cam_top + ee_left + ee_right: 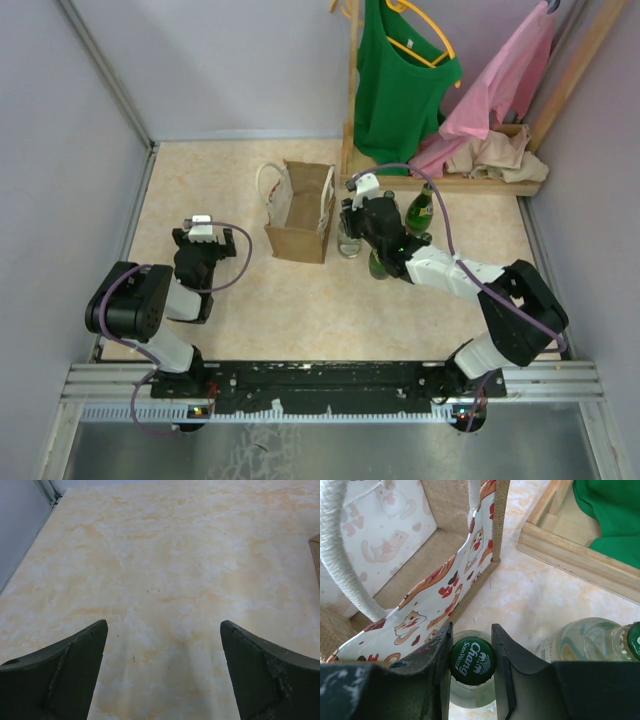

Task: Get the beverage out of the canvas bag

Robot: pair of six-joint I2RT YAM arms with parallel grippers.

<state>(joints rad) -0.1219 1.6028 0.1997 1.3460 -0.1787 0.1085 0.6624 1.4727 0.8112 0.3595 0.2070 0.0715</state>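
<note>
One capped, perhaps clear bottle between right jaws, body half-hidden.

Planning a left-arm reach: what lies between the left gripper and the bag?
Nothing. The top view shows only bare table between the left gripper and the bag, and the left wrist view agrees.

A green bottle cap, at six o'clock in the right wrist view, reads "Chang" and "Soda Water" in white.

tan canvas bag, cat-print lining, green cap
</note>
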